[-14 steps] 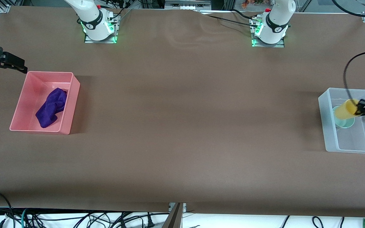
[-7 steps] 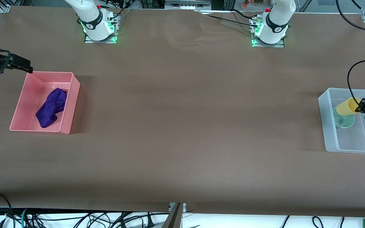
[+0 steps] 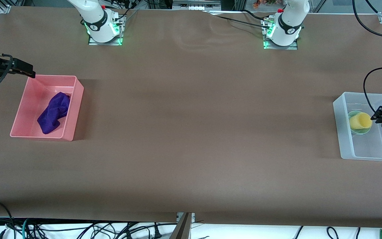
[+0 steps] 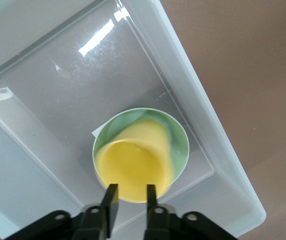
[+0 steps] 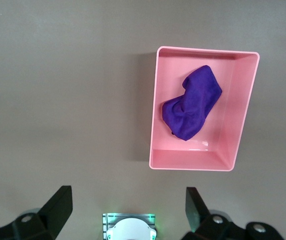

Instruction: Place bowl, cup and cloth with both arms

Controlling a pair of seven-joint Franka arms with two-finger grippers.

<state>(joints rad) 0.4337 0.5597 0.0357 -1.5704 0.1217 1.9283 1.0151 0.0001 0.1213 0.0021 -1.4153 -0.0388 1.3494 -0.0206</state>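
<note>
The yellow cup (image 3: 360, 121) lies tilted inside the pale green bowl (image 3: 352, 116), which stands in a clear plastic bin (image 3: 342, 127) at the left arm's end of the table. My left gripper (image 3: 375, 117) hangs over this bin just beside the cup, open, with nothing between its fingers. In the left wrist view the cup (image 4: 133, 165) fills the bowl (image 4: 181, 145) just past my left gripper (image 4: 130, 192). The purple cloth (image 3: 53, 113) lies bunched in a pink bin (image 3: 75, 99). My right gripper (image 3: 28, 71) is open and empty, up over the table by that bin's corner.
The right wrist view shows the cloth (image 5: 192, 102), the pink bin (image 5: 155, 110) and my right gripper (image 5: 128, 202) wide open over brown table. The arm bases (image 3: 103, 28) stand along the table's edge farthest from the front camera. Cables hang off the nearest edge.
The cup left my left gripper and dropped into the bowl; the fingers have parted. My right gripper drifted a little toward the pink bin.
</note>
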